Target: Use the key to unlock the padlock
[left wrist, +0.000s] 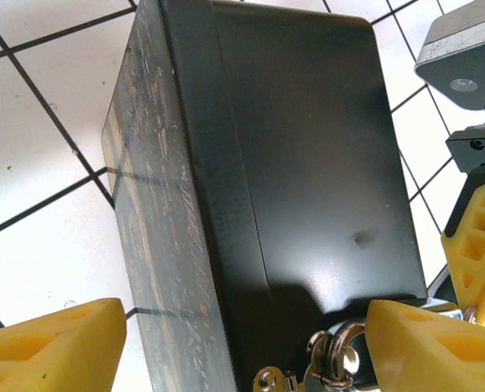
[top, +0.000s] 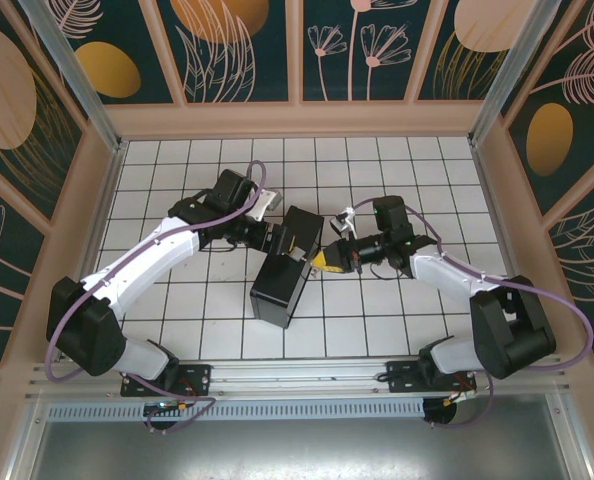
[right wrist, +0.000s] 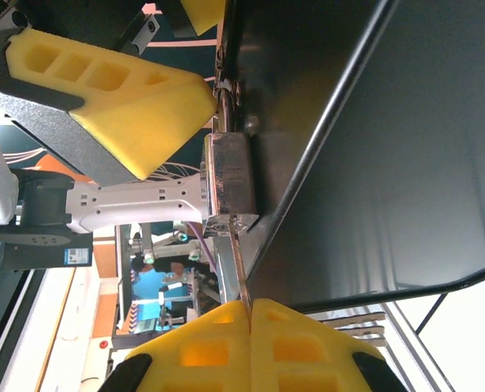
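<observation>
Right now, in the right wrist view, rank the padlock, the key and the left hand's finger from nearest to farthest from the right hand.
1. The key: bottom centre, pinched between the fingertips of the right hand.
2. The padlock: just above, at the key's tip, against the black box.
3. The left hand's finger: upper left, reaching in past the padlock's top.

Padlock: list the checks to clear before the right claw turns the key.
1. Key pinched in right claw: ok, jaws shut on the blade.
2. Key tip at the padlock keyway end: ok; insertion depth cannot tell.
3. Blade roughly in line with the padlock body: ok.
4. Left claw steadying the black box: no; its fingers are open, not gripping the box.
5. Shackle seated or released: cannot tell, that end is crowded by a yellow finger.
</observation>
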